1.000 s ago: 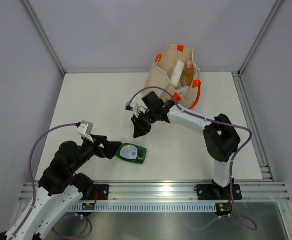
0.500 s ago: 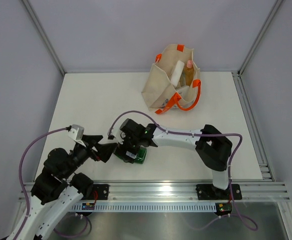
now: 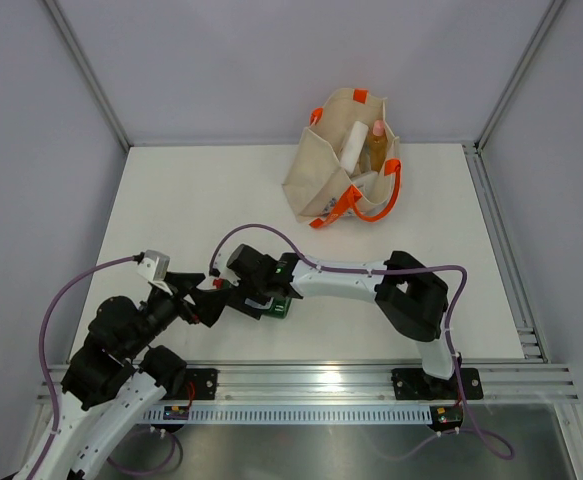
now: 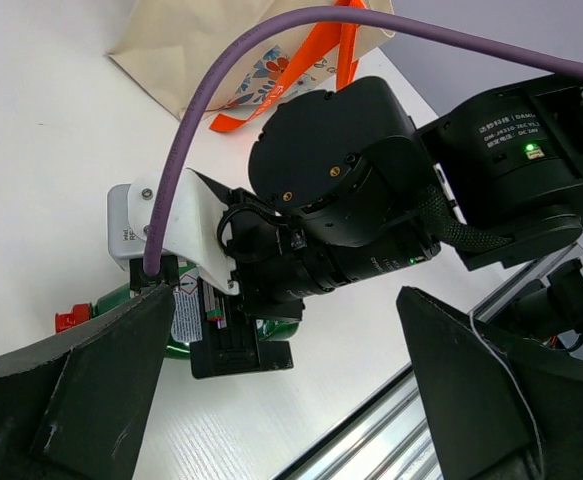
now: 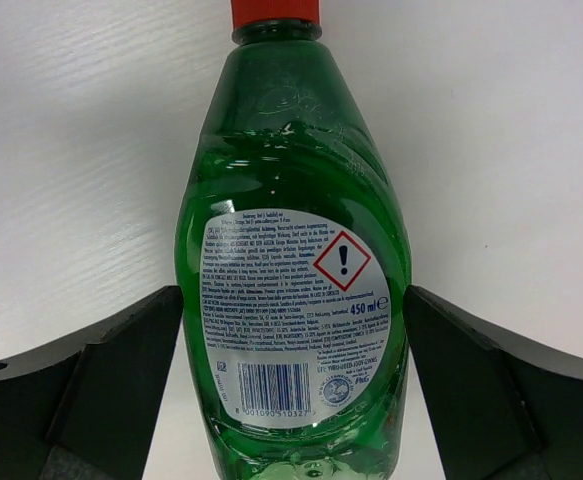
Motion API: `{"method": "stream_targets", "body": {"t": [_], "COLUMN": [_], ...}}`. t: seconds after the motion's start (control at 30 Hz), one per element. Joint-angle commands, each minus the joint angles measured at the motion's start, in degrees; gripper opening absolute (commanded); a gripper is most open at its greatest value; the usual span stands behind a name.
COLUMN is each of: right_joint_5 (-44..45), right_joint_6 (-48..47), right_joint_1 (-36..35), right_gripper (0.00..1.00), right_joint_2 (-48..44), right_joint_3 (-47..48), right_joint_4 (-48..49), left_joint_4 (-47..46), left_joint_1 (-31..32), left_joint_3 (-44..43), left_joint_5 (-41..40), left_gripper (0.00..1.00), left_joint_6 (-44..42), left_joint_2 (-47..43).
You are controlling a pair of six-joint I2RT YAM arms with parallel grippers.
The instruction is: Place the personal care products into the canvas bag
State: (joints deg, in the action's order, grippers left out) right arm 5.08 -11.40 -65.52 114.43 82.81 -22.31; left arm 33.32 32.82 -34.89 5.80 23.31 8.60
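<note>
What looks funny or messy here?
Only the green bottle lies flat on the table, label up, outside the canvas bag. Its red cap is on and no liquid shows around it, so nothing looks spilled.

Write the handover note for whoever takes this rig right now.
The left hand is open and empty, close by the right hand.
The right hand is open, straddling the green bottle, not yet closed.
The green bottle lies flat on the table, near the front.
Done: a white bottle and a pink-capped bottle show inside the canvas bag.
Left: probably grip the green bottle and bag it.
</note>
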Motion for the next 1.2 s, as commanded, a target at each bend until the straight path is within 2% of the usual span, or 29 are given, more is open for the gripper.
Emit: {"method": "stream_targets", "body": {"t": [0.0, 0.27, 0.57, 0.77, 0.9, 1.03, 1.17], "right_joint_5": [1.8, -8.6, -14.3, -8.3, -3.0, 1.7, 2.3], "right_joint_6": [-1.1, -2.7, -8.1, -10.5, -12.0, -11.2, -12.5], "right_joint_1": [-0.1, 0.7, 4.9, 4.9, 4.2, 2.3, 2.4], "right_gripper": [0.99, 0.99, 1.00, 0.99, 1.00, 1.00, 0.99], "right_joint_2": [2.8, 4.7, 2.8, 2.4, 1.9, -1.7, -6.7], "right_joint_3": [-0.3, -0.1, 0.4, -0.8, -4.4, -6.2, -6.1], "right_joint_4": [-5.2, -11.2, -14.3, -14.8, -11.2, -6.6, -3.5], "left_joint_4": [-1.9, -2.2, -2.6, -3.0, -3.2, -3.2, -3.4], "left_joint_1": [-0.1, -0.1, -0.1, -0.1, -0.1, -0.1, -0.1], "left_joint_3": [-1.4, -1.1, -1.1, -0.9, -0.7, -0.8, -0.8], "left_joint_5": [0.4, 0.8, 1.8, 2.0, 2.3, 2.5, 3.0], "left_gripper": [0.99, 0.99, 0.99, 0.99, 0.99, 0.99, 0.99], "left_joint_6": [-1.3, -1.3, -1.6, -1.6, -1.8, -1.9, -1.9], "left_joint_2": [-0.3, -0.9, -1.1, -2.3, -2.4, -2.5, -3.7]}}
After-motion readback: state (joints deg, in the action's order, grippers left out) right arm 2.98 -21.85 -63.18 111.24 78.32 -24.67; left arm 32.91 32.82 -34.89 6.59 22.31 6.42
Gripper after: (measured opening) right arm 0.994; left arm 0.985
